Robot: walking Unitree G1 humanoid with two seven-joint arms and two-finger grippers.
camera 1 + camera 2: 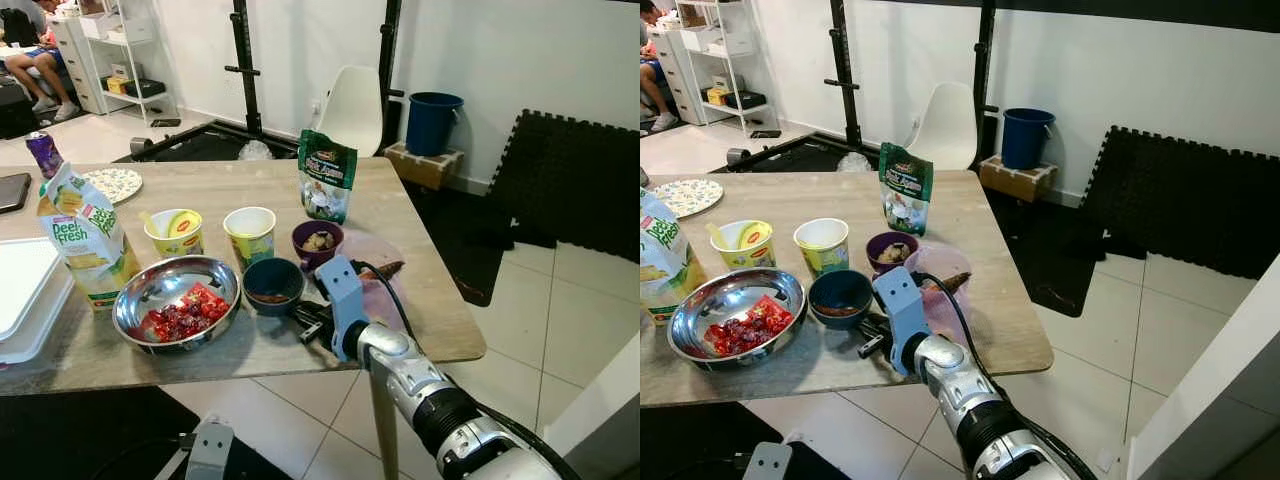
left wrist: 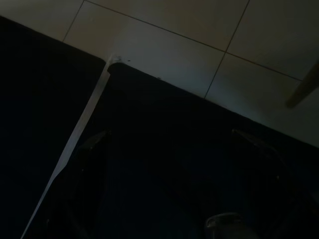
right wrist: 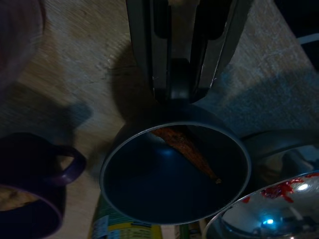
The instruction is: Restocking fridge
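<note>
Gripping the near-side handle of the blue bowl (image 1: 273, 284), the right gripper (image 3: 177, 92) has its fingers (image 3: 147, 55) clenched on it, one on either side as far as the wrist view lets me judge. The hold is a thin pinch on one side, so I expect the bowl to tip away from the fingers when lifted, and the brown strip of food (image 3: 185, 146) lying across its bottom could slide out. The bowl stands near the front edge of the counter (image 1: 430, 300), touching or nearly touching the steel bowl (image 1: 175, 300) of red pieces, with a yellow cup (image 1: 250, 234) just behind it and a purple mug (image 1: 317, 241) behind and to its right; a crooked lift or sideways drag could knock any of these. A cable (image 1: 385, 285) loops off the wrist over the counter and could snag the mug. The bowl itself is small, deep and dark blue, smooth and probably slippery under the pads, and nearly empty. A juice carton (image 1: 85, 245) stands at the left edge and a green pouch (image 1: 326, 175) toward the back. The left gripper (image 2: 164, 189) hangs idle over a dark mat (image 2: 45, 109), its fingers apart.
</note>
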